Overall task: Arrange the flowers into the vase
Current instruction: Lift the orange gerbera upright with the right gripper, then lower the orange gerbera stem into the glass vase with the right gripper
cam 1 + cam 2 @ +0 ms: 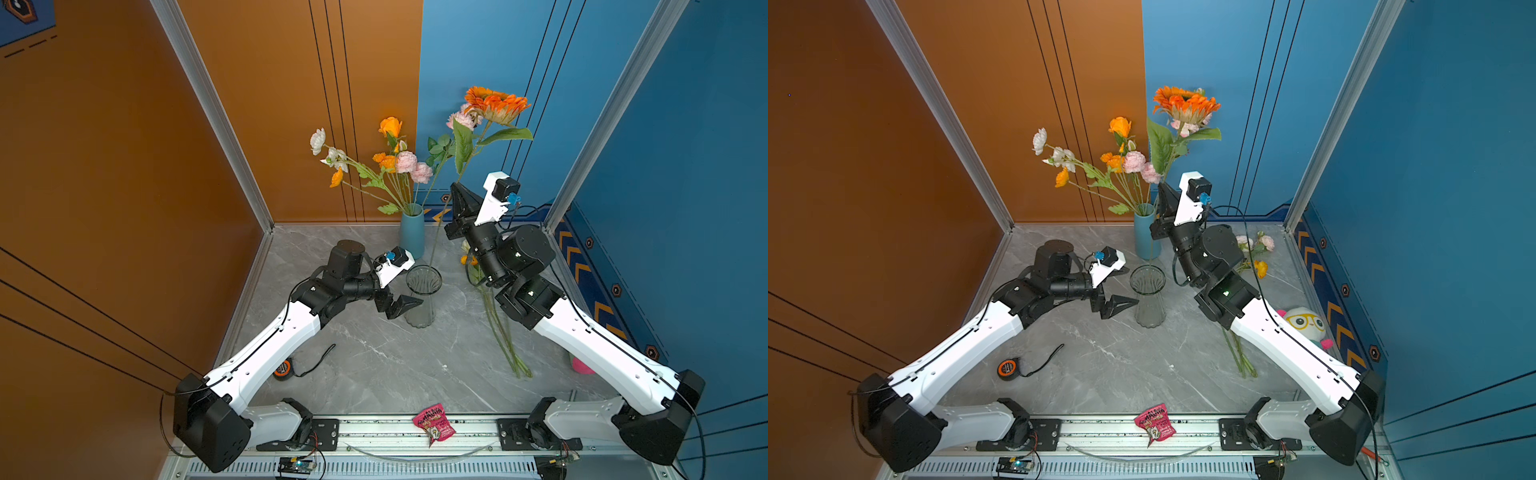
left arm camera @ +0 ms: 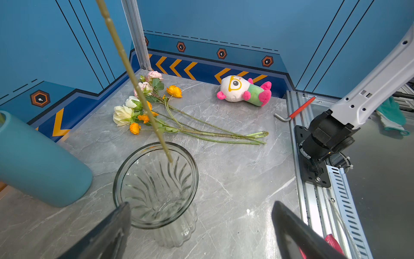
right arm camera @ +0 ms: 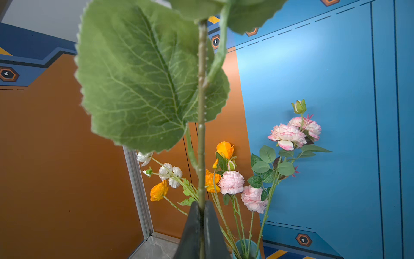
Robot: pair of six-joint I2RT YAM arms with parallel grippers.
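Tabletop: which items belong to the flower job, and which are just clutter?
Job: orange flower in the right gripper, stem tip at the glass vase mouth; blue vase of flowers; loose flowers lying on the table.
Clutter: plush toy; tape measure; snack packet; hex key.

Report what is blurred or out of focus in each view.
Right wrist view: the held leaf and the right gripper, shut on its stem, are soft; the flowers behind are sharp. Left wrist view: the open left gripper is blurred, the glass vase crisp. Both top views: evenly lit, sharp.
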